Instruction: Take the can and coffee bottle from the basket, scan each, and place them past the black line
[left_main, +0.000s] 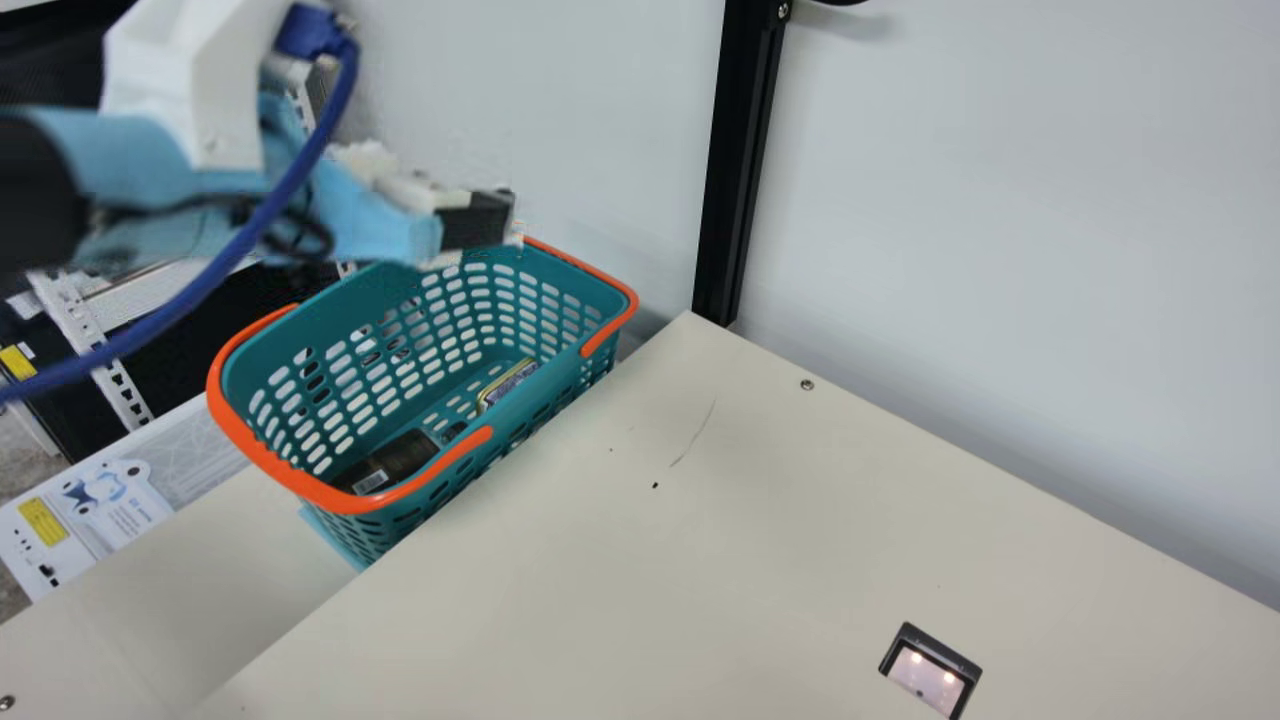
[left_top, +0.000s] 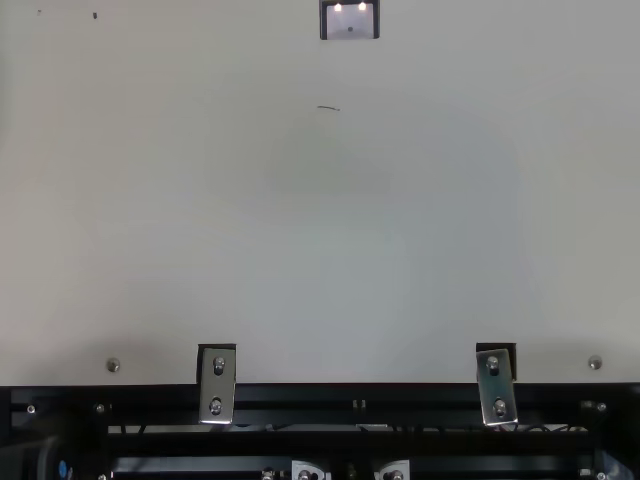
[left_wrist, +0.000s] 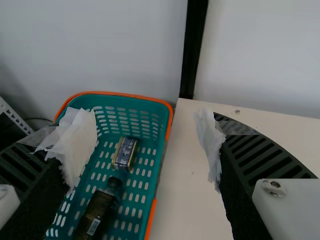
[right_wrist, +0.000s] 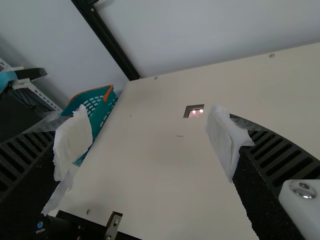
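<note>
Where the bottle (left_wrist: 102, 202) lies, a label (left_wrist: 93, 226) shows.

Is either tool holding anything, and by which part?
Nothing is held: left tool and right tool are open; bottle and can lie in the basket.

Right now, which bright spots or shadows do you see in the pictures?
In the main view, the scanner glows with two bright spots, and a soft shadow darkens the wall beside the basket; in the top view, the tabletop has a faint pale sheen; in the left wrist view, the coffee bottle looks dark.
</note>
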